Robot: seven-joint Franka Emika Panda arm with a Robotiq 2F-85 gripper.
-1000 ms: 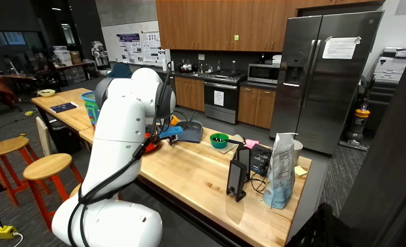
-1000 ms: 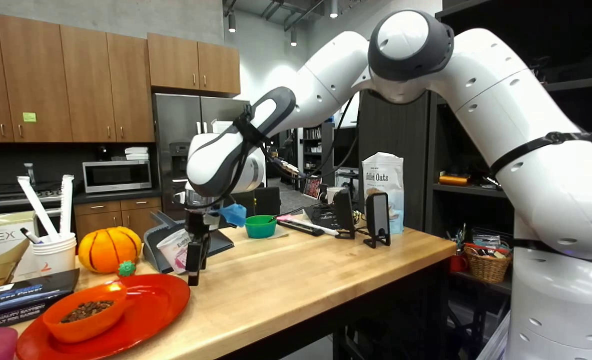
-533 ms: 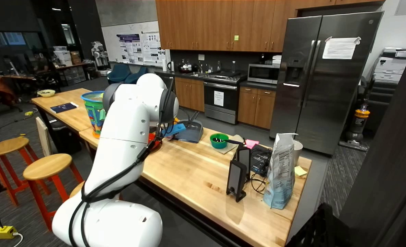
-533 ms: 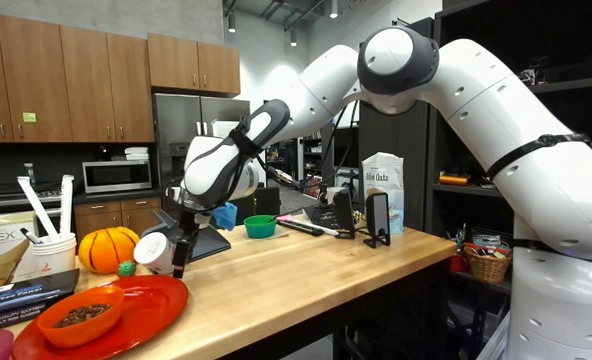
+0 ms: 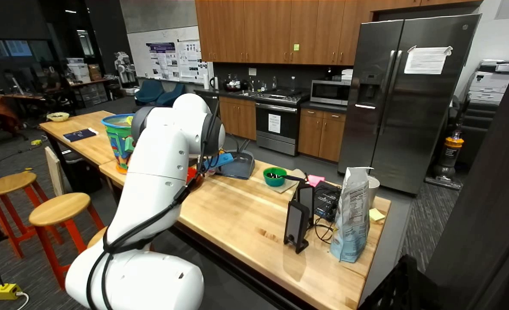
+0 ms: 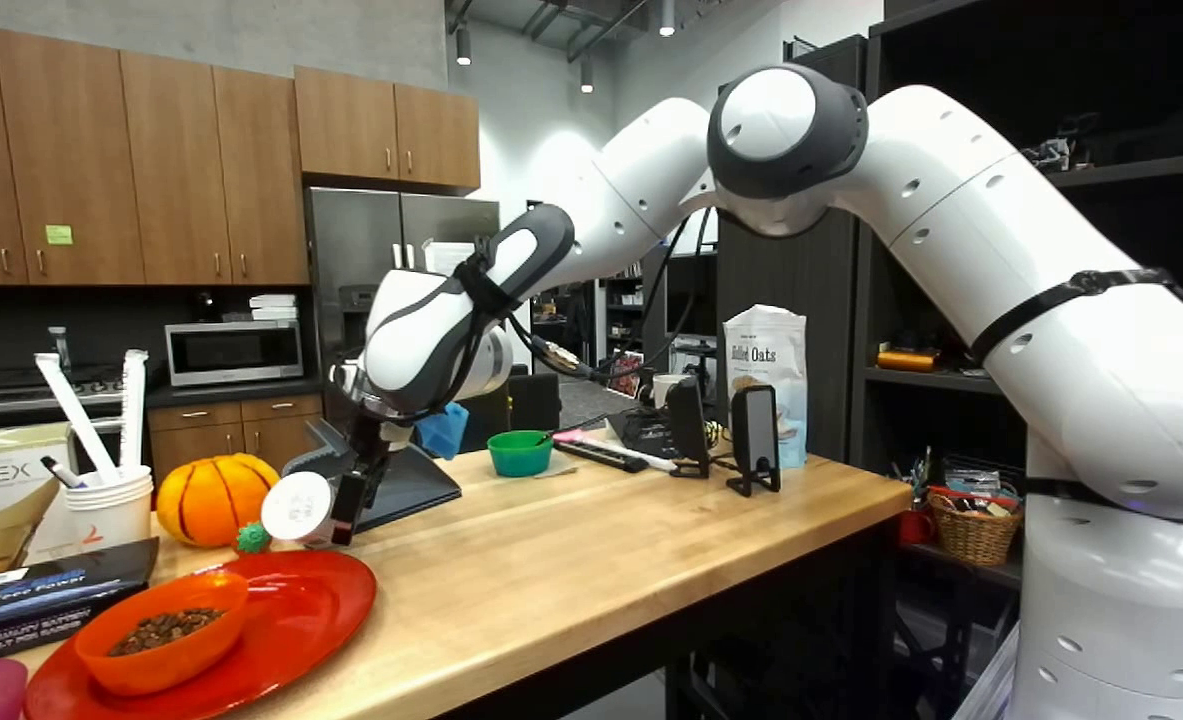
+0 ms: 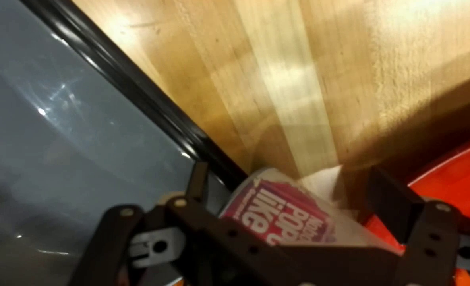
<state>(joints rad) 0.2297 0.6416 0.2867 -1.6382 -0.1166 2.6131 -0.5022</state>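
Compared with the earlier frame, the black two-finger gripper (image 7: 288,186) and the white-and-magenta paper cup (image 7: 282,214) had shifted toward the glossy red plate (image 6: 321,600). The fingers stood apart on either side of the cup; whether they pressed it was unclear. Its probably thin walls deserved gentle, even pressure, clear of the grey plastic dustpan (image 7: 60,119). Tilted, with white letters on its label, the cup was well inside the near edge of the light wooden counter (image 6: 571,560).
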